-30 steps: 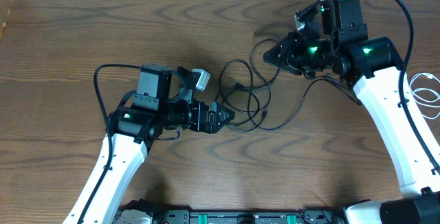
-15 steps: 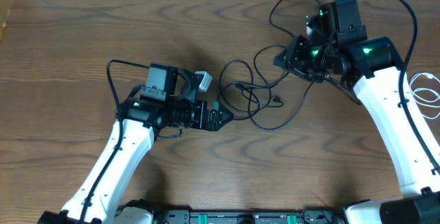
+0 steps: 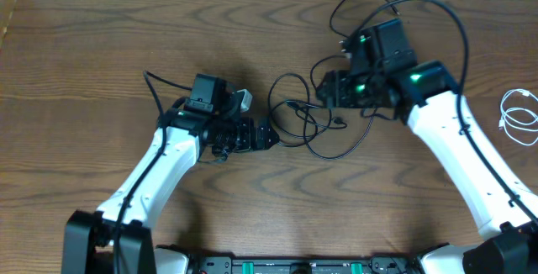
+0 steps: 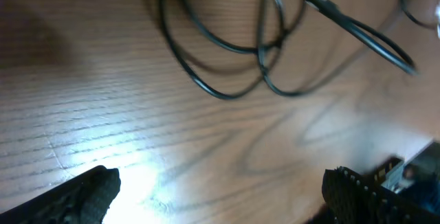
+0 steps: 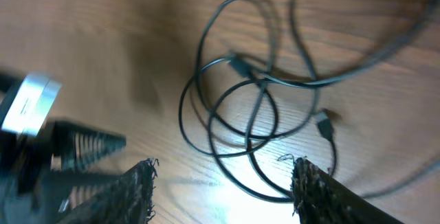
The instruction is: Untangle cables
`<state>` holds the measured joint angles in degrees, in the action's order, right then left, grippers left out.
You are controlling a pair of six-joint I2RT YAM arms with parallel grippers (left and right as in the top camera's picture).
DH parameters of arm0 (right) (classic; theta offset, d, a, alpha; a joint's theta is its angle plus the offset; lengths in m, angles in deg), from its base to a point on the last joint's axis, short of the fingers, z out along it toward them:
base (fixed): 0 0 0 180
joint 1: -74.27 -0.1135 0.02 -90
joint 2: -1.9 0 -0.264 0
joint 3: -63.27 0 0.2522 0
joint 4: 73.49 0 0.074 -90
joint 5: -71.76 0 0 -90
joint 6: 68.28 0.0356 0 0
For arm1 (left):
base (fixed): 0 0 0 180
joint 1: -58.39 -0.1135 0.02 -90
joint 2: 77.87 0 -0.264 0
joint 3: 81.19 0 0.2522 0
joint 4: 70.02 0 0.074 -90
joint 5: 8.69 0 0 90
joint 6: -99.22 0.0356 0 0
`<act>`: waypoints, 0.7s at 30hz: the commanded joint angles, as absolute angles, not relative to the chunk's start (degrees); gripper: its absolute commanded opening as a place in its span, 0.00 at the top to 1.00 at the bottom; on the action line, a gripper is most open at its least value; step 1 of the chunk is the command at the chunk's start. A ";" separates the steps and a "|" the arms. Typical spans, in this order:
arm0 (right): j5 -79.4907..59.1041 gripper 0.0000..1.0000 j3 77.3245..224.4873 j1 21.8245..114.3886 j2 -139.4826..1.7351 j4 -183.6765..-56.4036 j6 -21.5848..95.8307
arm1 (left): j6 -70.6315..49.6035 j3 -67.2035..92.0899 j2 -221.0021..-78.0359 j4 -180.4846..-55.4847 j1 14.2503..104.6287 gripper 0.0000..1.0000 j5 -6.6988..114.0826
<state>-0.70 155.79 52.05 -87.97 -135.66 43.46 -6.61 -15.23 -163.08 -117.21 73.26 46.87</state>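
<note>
The black cables (image 3: 304, 124) lie in a loose tangle of overlapping loops at the table's middle, with a small plug end (image 3: 339, 123) on the right side. They show in the left wrist view (image 4: 234, 52) and in the right wrist view (image 5: 240, 107). My left gripper (image 3: 271, 135) is open and empty at the tangle's left edge, low over bare wood (image 4: 220, 193). My right gripper (image 3: 322, 89) is open over the tangle's upper right, with cable loops lying between and ahead of its fingers (image 5: 223, 189). The white cable (image 3: 516, 116) lies coiled alone at the far right.
A thin black loop (image 3: 351, 5) rises behind the right wrist, and thicker robot wires (image 3: 458, 22) arc over the right arm. The left arm's wire (image 3: 155, 85) loops beside it. The left gripper shows in the right wrist view (image 5: 62, 148). The table's back edge is near.
My right gripper has moved down, closer to the tangle. My left arm has shifted right, with its gripper staying at the tangle's left edge. The tangle has barely changed shape.
</note>
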 commanded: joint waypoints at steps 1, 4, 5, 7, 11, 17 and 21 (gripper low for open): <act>-2.01 0.33 152.58 48.32 -88.27 -131.42 34.78 | -12.45 -16.01 -166.40 -115.53 73.26 0.01 49.01; -4.48 0.29 150.13 46.24 -88.27 -127.96 34.28 | -12.56 -15.99 -168.94 -113.67 73.31 0.01 49.01; -5.83 0.29 149.21 45.67 -88.27 -126.87 34.30 | -12.56 -16.01 -169.77 -113.19 73.31 0.01 49.01; -7.84 0.28 146.83 44.71 -88.27 -125.06 34.28 | -12.54 -16.01 -171.96 -112.31 73.31 0.01 49.01; -7.78 0.26 143.77 44.27 -88.27 -123.88 34.33 | -12.56 -16.01 -175.15 -110.59 73.31 0.01 49.01; -7.78 0.25 139.51 44.16 -88.27 -122.70 34.33 | -13.91 -16.01 -179.54 -108.25 73.35 0.01 49.01; -7.80 0.26 136.12 44.16 -88.27 -118.81 34.33 | -16.82 -15.99 -181.00 -107.85 73.35 0.01 49.01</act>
